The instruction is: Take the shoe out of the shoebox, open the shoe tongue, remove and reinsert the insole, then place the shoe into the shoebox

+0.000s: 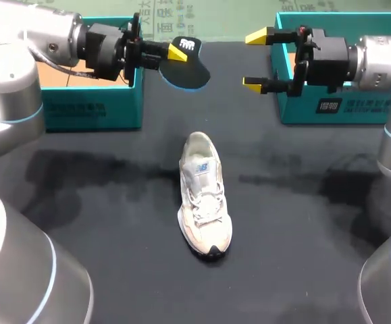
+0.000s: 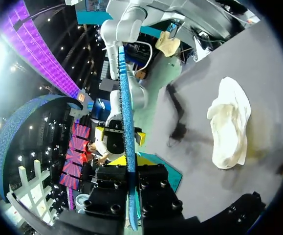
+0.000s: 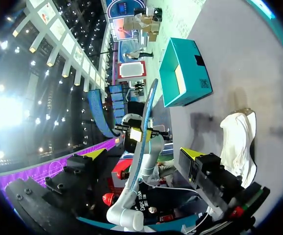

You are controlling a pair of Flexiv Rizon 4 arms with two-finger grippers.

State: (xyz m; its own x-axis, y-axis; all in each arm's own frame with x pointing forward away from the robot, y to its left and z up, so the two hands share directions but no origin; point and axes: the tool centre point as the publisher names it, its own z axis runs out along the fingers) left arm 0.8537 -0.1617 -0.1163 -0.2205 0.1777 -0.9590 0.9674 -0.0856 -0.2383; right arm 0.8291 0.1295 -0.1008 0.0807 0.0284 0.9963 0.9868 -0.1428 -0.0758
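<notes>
Shoe [image 1: 204,196] lies on the table [image 1: 114,223] awaiting refit; left pincer [image 1: 173,52] clamps its insole [image 1: 190,73] aloft, right pincer [image 1: 257,59] gapes empty, probably to assist.

The white lace-up sneaker [image 1: 204,196] lies mid-table on the black cloth-covered table [image 1: 114,202], with a teal cardboard shoebox [image 1: 94,101] far left, a second teal cardboard box [image 1: 344,108] far right, and the black flat insole [image 1: 185,64] between them, clamped in the left gripper [image 1: 175,51].

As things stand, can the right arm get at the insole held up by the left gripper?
Probably yes: the right gripper is open, facing the insole, with nothing between them.
</notes>
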